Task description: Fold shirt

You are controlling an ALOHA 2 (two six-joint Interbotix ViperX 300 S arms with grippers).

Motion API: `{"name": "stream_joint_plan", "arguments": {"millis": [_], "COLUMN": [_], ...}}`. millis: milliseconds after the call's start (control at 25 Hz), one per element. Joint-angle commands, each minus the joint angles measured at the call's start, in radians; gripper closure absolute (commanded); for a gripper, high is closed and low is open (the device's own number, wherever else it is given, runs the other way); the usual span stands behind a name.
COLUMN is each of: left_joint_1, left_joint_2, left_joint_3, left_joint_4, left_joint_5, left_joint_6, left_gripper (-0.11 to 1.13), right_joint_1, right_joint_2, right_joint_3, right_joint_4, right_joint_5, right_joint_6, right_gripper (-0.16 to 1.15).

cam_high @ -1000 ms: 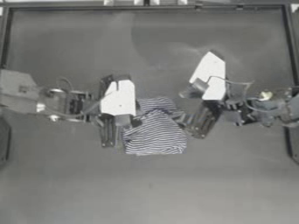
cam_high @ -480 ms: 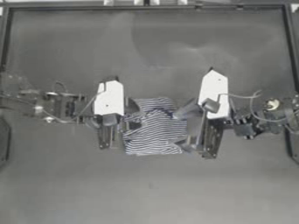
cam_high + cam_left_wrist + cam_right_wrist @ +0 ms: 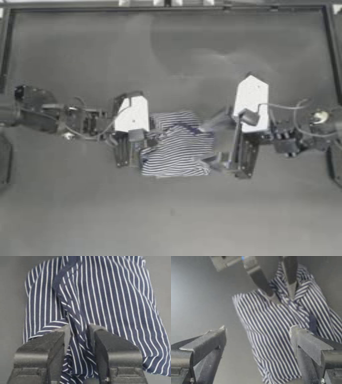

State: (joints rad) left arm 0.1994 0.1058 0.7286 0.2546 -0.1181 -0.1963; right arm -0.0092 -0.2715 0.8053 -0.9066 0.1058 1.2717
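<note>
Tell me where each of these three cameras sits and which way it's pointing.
Top view: above the table, looking straight down; both arms show, flanking the shirt.
Left wrist view: on the left arm, looking along the left gripper, shut on striped fabric.
Right wrist view: on the right arm, looking along the open right gripper.
All share the shirt.

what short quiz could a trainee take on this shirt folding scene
1. True or false: the left gripper has its jaws pinched on the shirt.
2. The right gripper has its jaws: A) shut on cloth B) spread open C) out of view.
3. What pattern does the shirt have?

Key: 1 true; 2 B; 3 fine navy-and-white stripes.
</note>
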Motion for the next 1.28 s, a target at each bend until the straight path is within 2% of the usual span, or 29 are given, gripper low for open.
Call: {"name": "stream_joint_plan", "arguments": {"millis": [40,360,560,880,1280], "left_joint_1": [0.003,0.011,0.017,0.021,-0.014], "left_joint_2": [-0.008,-0.054,-0.140,-0.275,-0.440], "left_joint_3": [-0.002,-0.020,-0.035,-0.044,-0.002], "left_joint_4": [-0.006,-0.006,0.000,0.009,0.003], "left_joint_5": [-0.003,0.003,0.020,0.101,0.167], "left_joint_6": [-0.002,0.008,0.011,0.011,0.006], "left_gripper": [0.30,0.30,0.30,0.30,0.30], "right_joint_1": [0.000,0.002,0.002,0.000,0.000], "right_joint_2": [-0.049,-0.094,-0.114,-0.132,-0.195], "right_joint_3": [-0.011,-0.006,0.003,0.012,0.063], "right_joint_4": [-0.003,-0.003,-0.003,-0.003,-0.038], "right_joint_5": [0.014,0.025,0.025,0.025,0.037], "right_joint_6": [-0.002,-0.006,-0.006,-0.014,-0.009], "right_gripper": [-0.03,-0.03,-0.03,-0.03,-0.03]}}
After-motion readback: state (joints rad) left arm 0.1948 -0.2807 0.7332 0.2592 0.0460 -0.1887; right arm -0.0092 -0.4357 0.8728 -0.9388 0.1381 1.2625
